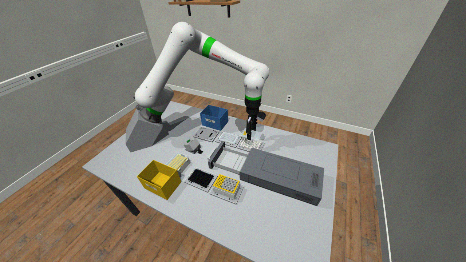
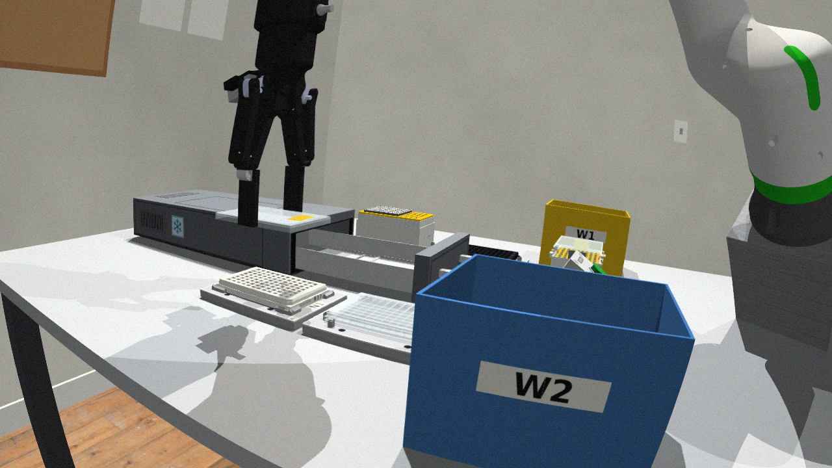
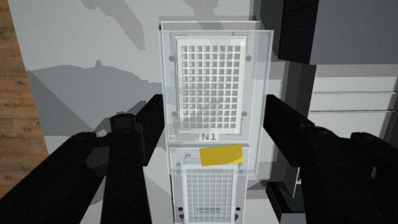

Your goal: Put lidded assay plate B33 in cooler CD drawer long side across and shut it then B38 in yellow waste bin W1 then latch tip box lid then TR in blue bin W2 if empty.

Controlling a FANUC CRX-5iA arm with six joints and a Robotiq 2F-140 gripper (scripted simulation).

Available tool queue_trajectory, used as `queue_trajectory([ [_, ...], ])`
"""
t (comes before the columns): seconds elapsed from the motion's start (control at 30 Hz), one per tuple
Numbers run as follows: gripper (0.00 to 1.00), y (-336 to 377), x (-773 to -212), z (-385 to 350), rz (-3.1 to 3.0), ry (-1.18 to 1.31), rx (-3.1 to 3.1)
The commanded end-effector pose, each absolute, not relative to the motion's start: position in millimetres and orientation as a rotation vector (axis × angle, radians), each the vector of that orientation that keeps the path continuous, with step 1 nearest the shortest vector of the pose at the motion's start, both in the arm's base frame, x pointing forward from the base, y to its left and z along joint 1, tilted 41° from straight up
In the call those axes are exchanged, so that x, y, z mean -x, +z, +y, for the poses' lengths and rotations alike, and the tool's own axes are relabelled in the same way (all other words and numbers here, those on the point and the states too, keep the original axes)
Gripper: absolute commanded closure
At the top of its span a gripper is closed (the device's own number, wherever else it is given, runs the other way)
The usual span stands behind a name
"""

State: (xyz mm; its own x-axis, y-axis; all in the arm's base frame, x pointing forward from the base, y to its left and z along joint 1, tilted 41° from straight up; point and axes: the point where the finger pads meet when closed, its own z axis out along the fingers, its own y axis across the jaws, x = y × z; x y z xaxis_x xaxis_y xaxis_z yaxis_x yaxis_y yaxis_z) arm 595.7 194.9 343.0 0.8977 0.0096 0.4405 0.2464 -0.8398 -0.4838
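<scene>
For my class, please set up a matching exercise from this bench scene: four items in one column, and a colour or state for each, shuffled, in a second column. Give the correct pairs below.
Items
1. Bin W2
2. Bin W1
3. Clear lid with a yellow tag
4. Cooler drawer

Colour or state
A. Pulled open
B. Blue
C. Held in the end effector, above the white plate at N1
D. Yellow

Pairs: 1-B, 2-D, 3-C, 4-A
</scene>
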Motion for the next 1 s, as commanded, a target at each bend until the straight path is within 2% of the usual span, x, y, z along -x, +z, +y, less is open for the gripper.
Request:
queue_trajectory([
  [0.0, 0.9, 342, -597, 196, -0.184, -0.583, 2.512],
  [0.97, 0.9, 317, -609, 214, -0.184, -0.583, 2.512],
])
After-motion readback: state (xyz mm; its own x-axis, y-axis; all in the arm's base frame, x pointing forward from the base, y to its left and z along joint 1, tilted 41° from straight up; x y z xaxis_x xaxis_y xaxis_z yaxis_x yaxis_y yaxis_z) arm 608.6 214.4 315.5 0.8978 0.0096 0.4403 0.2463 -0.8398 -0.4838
